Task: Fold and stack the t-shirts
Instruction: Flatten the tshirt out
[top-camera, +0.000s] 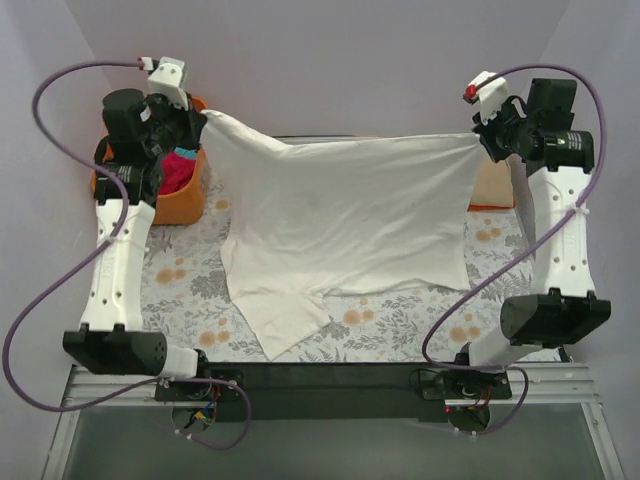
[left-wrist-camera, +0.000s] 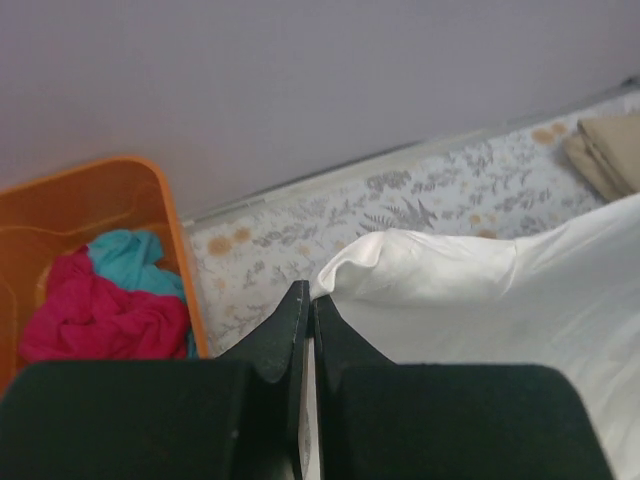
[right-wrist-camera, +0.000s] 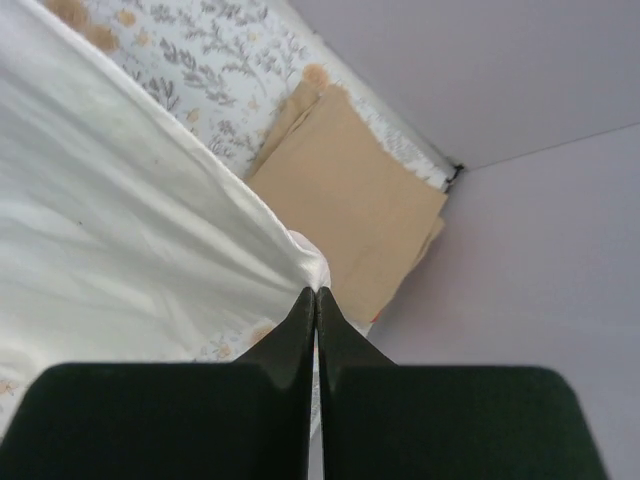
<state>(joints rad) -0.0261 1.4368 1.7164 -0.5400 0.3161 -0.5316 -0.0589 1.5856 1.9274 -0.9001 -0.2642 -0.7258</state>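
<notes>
No text, label, brand, number or sign can be read in any of the three views; the small markings on the arm hardware are too small to make out.
</notes>
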